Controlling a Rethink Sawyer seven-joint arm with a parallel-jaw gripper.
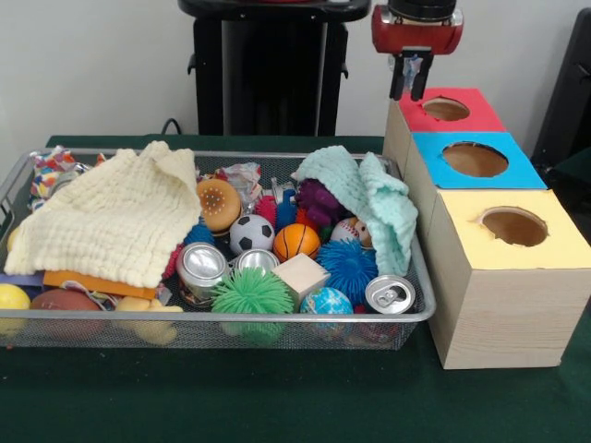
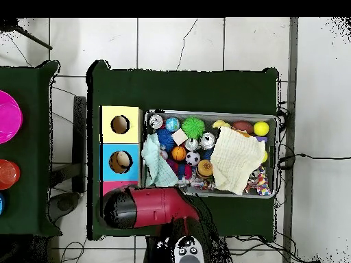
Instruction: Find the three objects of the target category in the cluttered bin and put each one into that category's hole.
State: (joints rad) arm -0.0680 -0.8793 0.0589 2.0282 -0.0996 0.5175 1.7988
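Balls sit in the mesh bin (image 1: 417, 309), well below and off to one side of my claw (image 1: 412, 88), which hangs by the red box's back left edge. Its fingers hold something clear and bluish. My worry: the yellow cloth (image 1: 111, 221) and green cloth (image 1: 369, 198) hide items, so a blind grab could snag fabric.

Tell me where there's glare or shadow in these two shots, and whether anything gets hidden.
Front view: even light, bright glints on the can tops, soft shadow under the yellow cloth. Overhead view: the arm covers the red box, only the yellow box and blue box holes show.
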